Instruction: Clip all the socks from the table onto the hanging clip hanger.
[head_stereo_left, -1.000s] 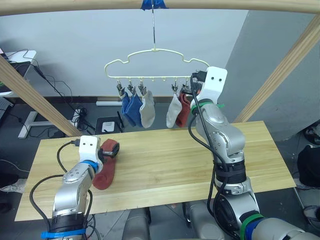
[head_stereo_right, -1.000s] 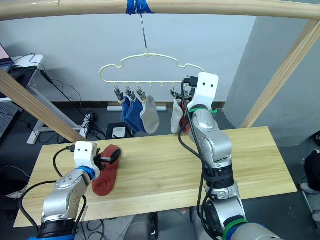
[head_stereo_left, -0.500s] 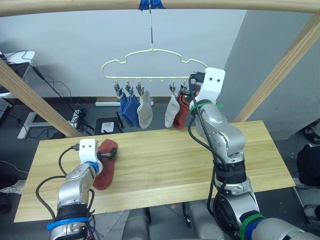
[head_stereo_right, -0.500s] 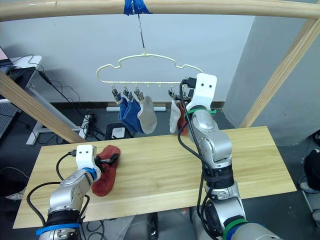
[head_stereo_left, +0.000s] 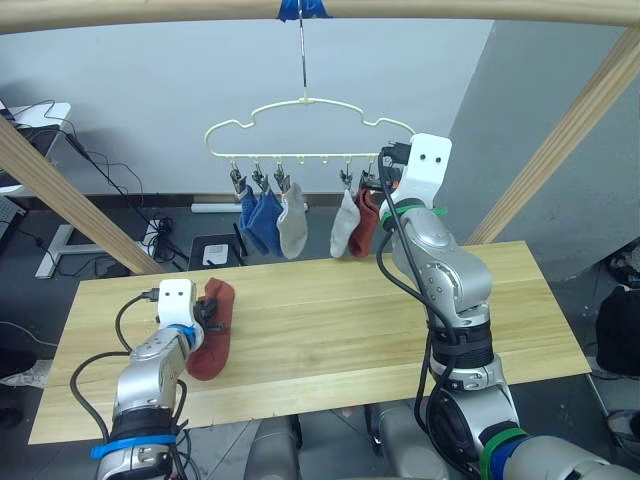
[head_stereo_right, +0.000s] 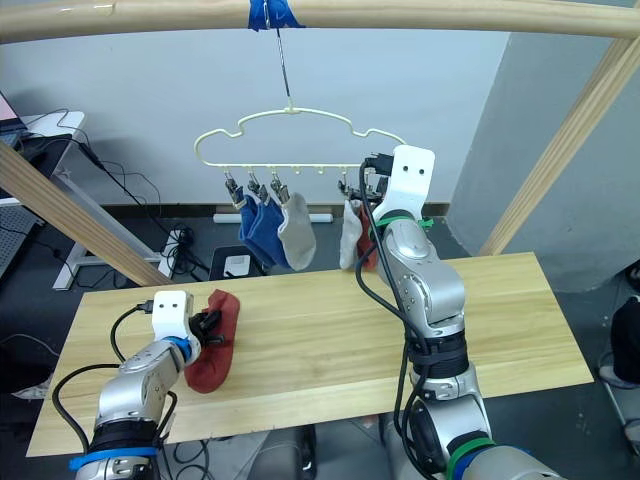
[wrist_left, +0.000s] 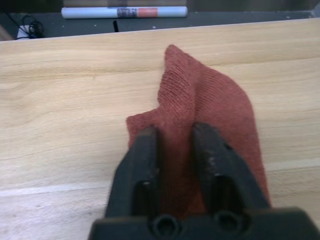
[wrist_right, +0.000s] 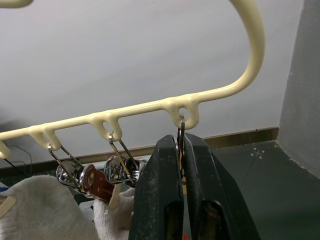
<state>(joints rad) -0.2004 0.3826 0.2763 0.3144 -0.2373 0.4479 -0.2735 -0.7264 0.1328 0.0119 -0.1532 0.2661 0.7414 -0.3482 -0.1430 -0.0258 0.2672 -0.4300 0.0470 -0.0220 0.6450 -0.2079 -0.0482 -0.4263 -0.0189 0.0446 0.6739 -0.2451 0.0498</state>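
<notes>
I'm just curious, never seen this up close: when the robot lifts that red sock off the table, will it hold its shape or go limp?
Probably limp: the rust-red sock is thin knit, already bunched into a ridge between the left gripper fingers. It likely weighs little; the socks clipped on the clip hanger dangle loosely. Its ribbed weave should not slip easily.

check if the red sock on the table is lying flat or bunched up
Bunched: the rust-red sock has a raised fold pinched by the left claw.

Pale wood plank table (head_stereo_left: 350, 330) — long, and mostly bare. One rust-red sock (head_stereo_left: 213, 335) lies on it toward the left end, pinched up into a fold by the left gripper — nothing else sits on the planks.
</notes>
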